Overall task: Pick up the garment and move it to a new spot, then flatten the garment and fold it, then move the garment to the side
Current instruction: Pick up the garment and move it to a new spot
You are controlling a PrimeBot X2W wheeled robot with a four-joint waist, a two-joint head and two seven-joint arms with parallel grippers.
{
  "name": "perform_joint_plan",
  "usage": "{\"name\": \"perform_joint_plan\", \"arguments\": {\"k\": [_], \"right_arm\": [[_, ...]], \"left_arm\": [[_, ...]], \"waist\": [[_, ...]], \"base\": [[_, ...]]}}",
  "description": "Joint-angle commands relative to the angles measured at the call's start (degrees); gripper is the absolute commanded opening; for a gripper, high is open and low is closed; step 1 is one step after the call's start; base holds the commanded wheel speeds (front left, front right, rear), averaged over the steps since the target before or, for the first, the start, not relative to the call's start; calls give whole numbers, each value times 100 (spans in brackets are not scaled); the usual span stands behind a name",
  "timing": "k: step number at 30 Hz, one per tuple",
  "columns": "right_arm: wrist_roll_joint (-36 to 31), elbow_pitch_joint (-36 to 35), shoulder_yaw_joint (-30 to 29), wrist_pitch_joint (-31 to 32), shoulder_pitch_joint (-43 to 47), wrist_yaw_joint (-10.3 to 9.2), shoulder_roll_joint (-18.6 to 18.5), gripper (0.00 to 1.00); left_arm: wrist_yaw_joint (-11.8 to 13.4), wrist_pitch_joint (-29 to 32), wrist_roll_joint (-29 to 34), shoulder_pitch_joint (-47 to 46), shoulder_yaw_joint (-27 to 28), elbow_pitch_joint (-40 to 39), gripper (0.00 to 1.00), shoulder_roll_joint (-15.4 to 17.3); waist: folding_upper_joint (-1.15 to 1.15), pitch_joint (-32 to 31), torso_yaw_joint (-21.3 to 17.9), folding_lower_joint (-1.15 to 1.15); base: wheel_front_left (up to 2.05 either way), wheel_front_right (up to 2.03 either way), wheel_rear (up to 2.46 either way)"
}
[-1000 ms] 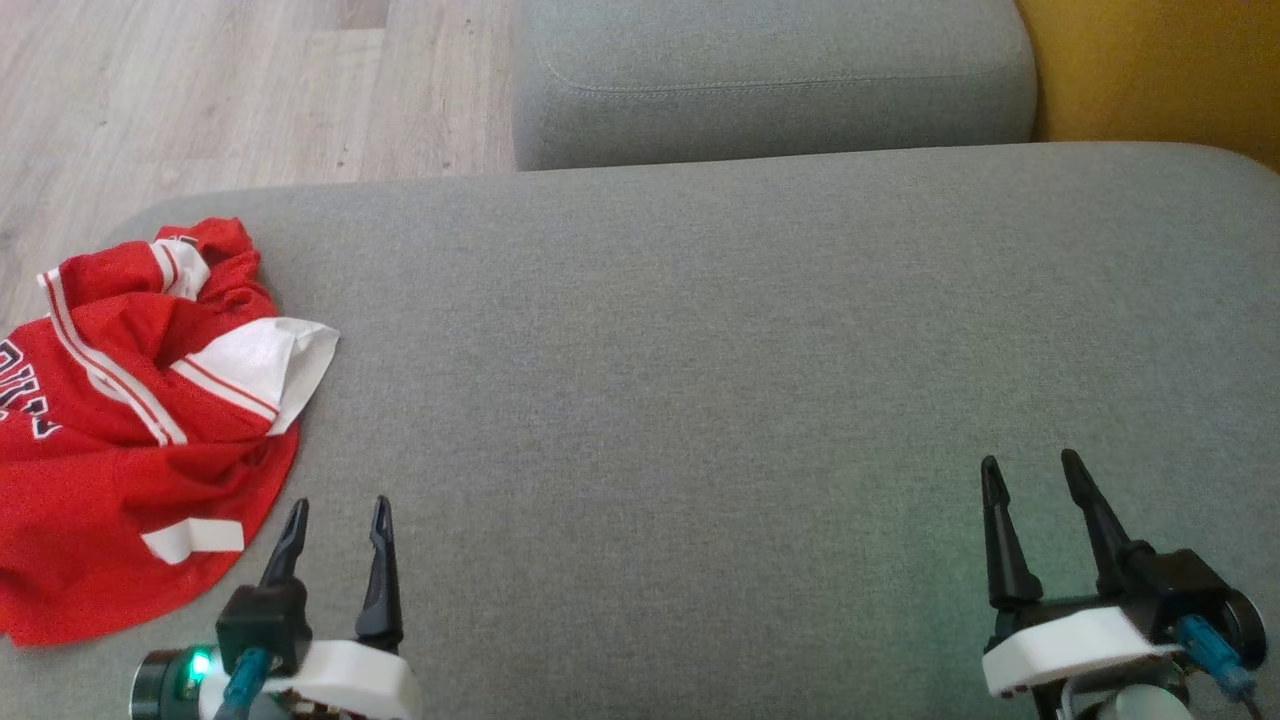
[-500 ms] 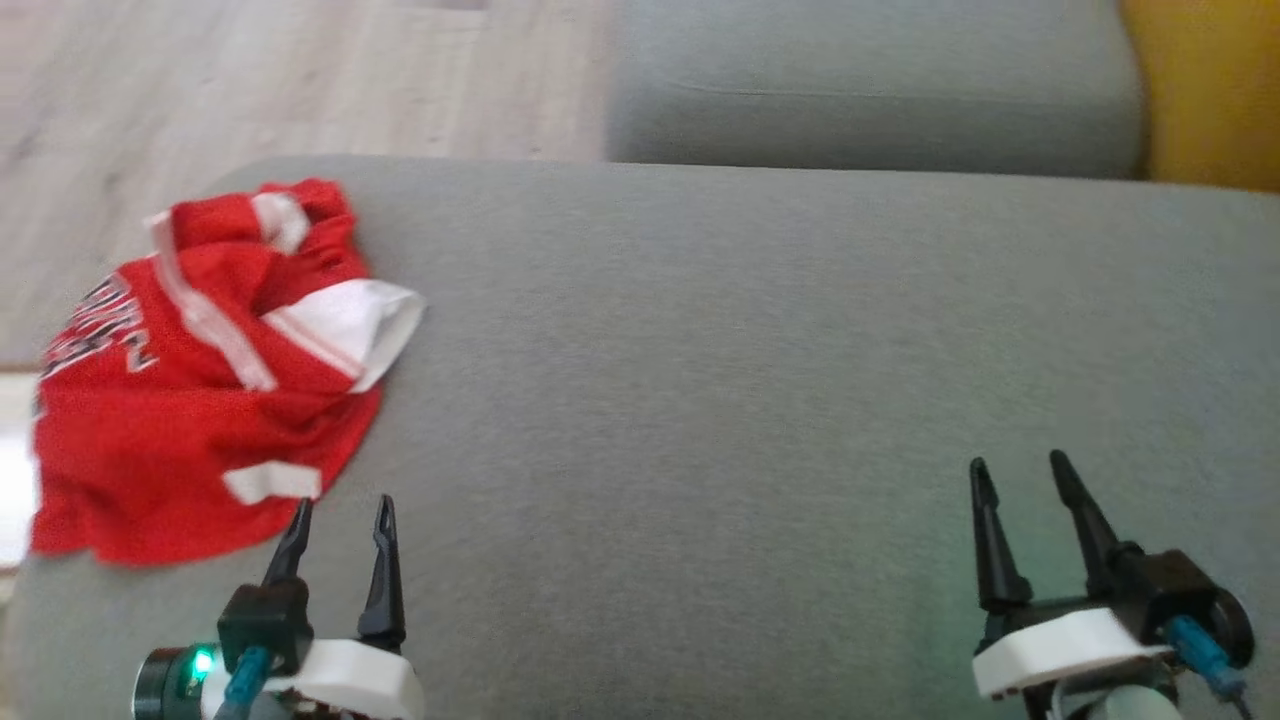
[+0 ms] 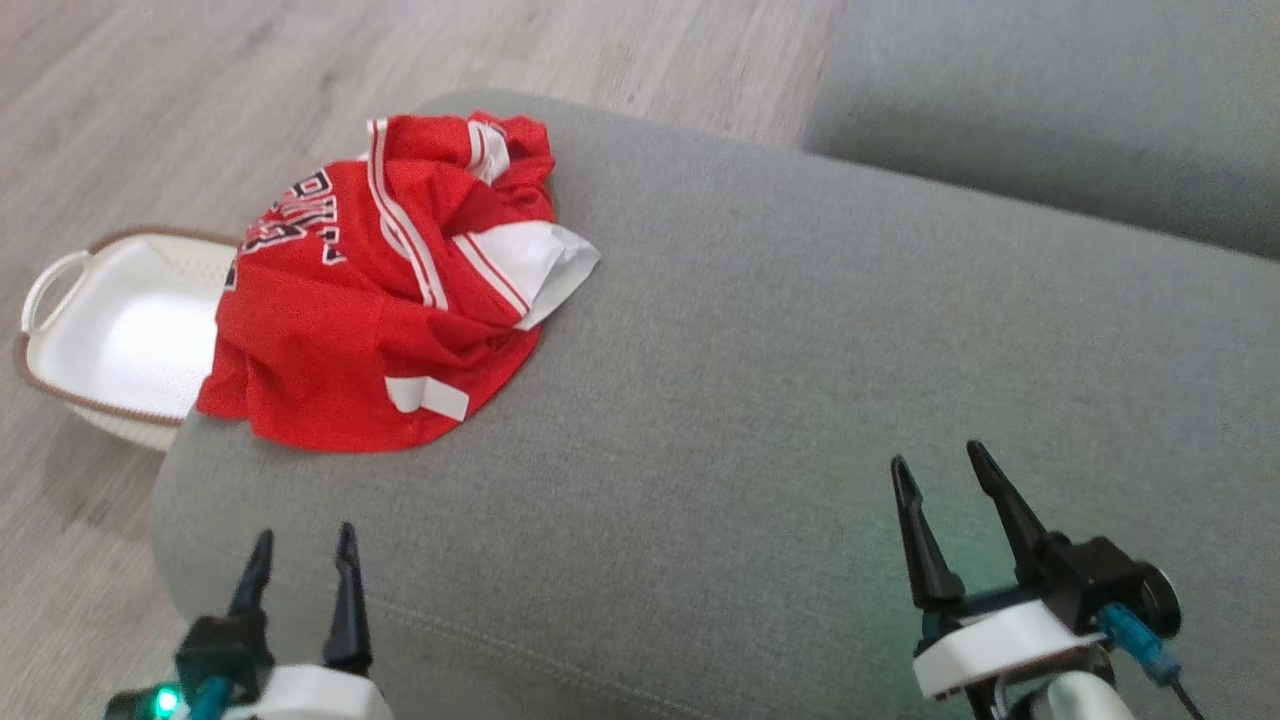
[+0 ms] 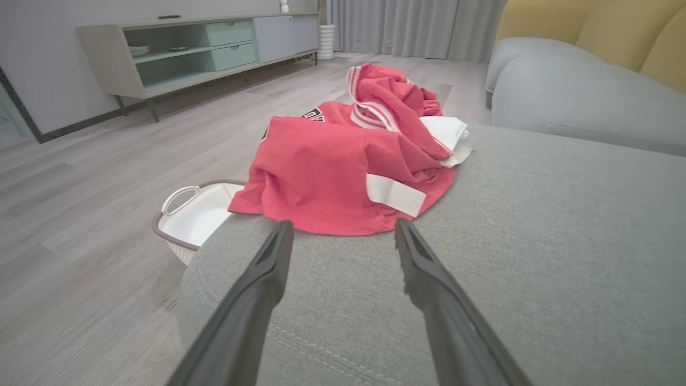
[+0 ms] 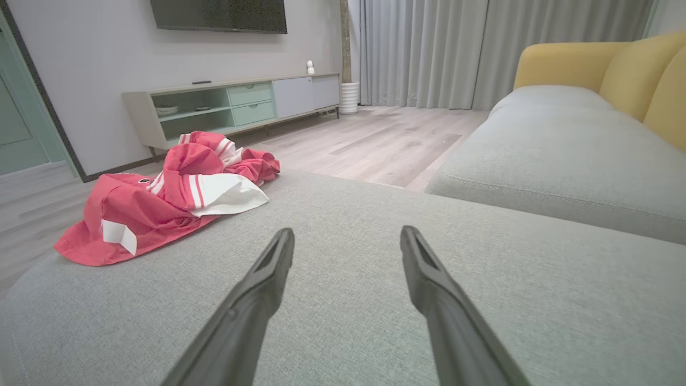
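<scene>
Crumpled in a heap on the far left corner of the grey seat cushion: a red garment with white stripes, dark lettering and a white lining turned outward on its right side. Draped with its left edge over the cushion's rounded rim, above a white basket standing on the pale wood floor just beside the seat. Small white patch near the hem on the side facing the robot.

Left gripper: spread wide, empty, poised over the near left corner of the cushion, fingers aimed toward the garment. Apart from the cloth, with bare grey fabric in between. From the left wrist, the garment sits straight ahead, its near hem framed just beyond the two dark fingertips, basket lower and to the left.

Right gripper: likewise spread wide and empty, over the near right part of the same cushion, well apart from the garment, which lies far off to its left and further away. From the right wrist, the garment shows at the left of the view, beyond a long stretch of bare cushion, not in line with the fingers.

Beyond the seat, a second grey cushion with a yellow backrest behind it. Further off across the floor, a low cabinet against the wall, a dark screen above it and grey curtains.
</scene>
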Motion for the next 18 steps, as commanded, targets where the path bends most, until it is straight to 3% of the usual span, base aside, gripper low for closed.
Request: {"name": "perform_joint_plan", "arguments": {"k": [1, 9, 18], "right_arm": [[-31, -172, 162, -62, -361, 44, -48, 100], [-121, -336, 253, -62, -791, 44, -405, 100], [-210, -616, 295, 33, -1098, 44, -1019, 100]], "left_arm": [[37, -71, -83, -423, 275, -226, 100, -13], [182, 135, -407, -1553, 703, 25, 100, 52], [354, 1313, -829, -3782, 1146, 1634, 100, 456]], "waist": [[0, 229, 15, 0], [0, 1223, -165, 0], [0, 2326, -322, 0]], "base": [[0, 0, 0], [0, 0, 0], [0, 0, 0]]}}
